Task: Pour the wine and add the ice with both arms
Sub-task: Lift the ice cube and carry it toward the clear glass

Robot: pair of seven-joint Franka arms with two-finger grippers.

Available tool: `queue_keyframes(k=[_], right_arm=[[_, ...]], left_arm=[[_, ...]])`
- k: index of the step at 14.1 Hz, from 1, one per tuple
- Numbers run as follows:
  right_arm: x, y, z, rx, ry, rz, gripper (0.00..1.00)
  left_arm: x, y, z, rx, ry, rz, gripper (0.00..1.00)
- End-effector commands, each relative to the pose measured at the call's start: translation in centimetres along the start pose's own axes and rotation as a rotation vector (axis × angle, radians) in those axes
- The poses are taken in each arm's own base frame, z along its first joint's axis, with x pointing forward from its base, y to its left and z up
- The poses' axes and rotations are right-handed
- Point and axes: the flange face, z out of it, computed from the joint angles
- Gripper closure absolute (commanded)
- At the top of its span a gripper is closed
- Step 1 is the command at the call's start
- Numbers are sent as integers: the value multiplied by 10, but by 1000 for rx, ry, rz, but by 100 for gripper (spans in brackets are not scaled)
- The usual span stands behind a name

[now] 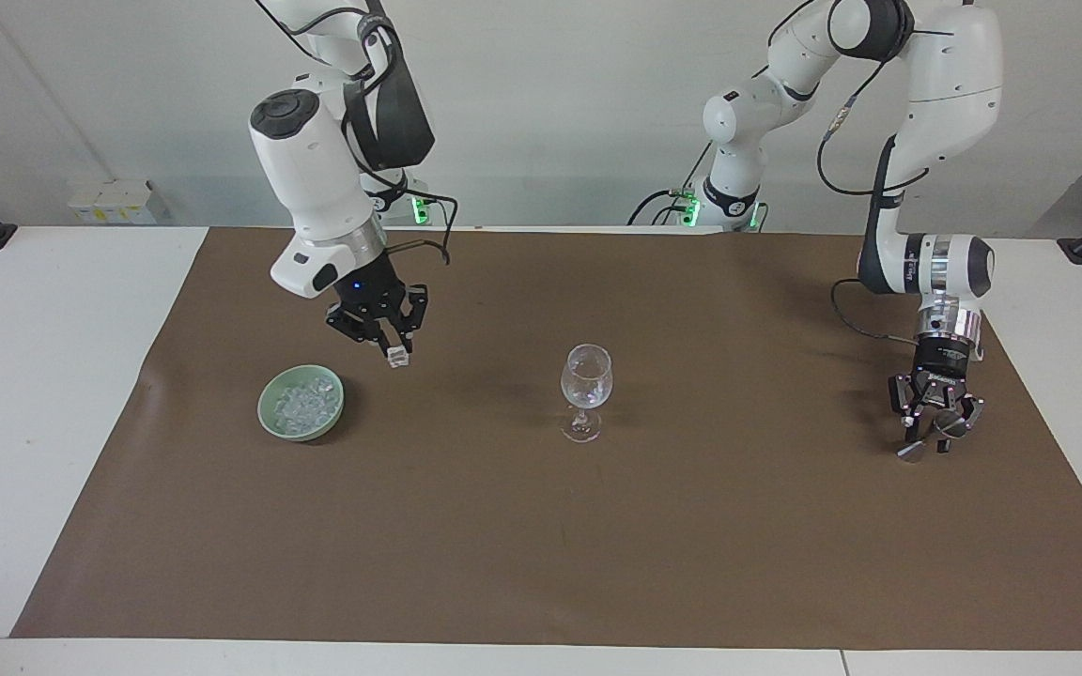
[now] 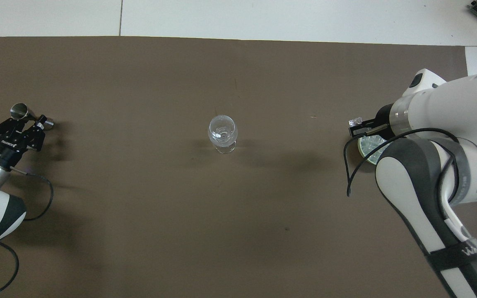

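Observation:
My right gripper [image 1: 394, 349] hangs over the brown mat between the bowl and the glass, shut on one ice cube [image 1: 397, 357]; from overhead the gripper [image 2: 356, 126] and cube [image 2: 354, 122] show beside the bowl. The green bowl [image 1: 269, 414] holds the heap of ice [image 1: 304, 404]. A clear wine glass [image 1: 586, 377] stands mid-mat, also seen from above [image 2: 222, 131]. My left gripper [image 1: 931, 434] is low at its end of the mat, with a tilted metal jigger [image 1: 911, 452] across its tip. The jigger is held in its fingers. Wine is out of view.
The brown mat [image 1: 541, 545] covers most of the white table [image 1: 34, 376]. In the overhead view my right arm hides most of the bowl [image 2: 367, 145]. The left arm's cable loops over the mat near its wrist.

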Motion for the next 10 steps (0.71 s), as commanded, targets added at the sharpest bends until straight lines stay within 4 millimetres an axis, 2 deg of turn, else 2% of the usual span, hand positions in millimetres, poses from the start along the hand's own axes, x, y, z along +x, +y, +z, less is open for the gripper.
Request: queue_keyframes(k=[1, 3, 7, 10], right_arm=[[4, -47, -8, 54, 16, 116, 100], [1, -82, -9, 96, 60, 179, 100], [-2, -132, -4, 211, 109, 300, 100], [-3, -152, 5, 252, 127, 335, 100]], left_arm=[[-1, 6, 2, -4, -33, -20, 0], [0, 9, -1, -6, -39, -20, 0], [-7, 10, -3, -9, -42, -14, 0], [-15, 10, -5, -13, -42, -6, 0]])
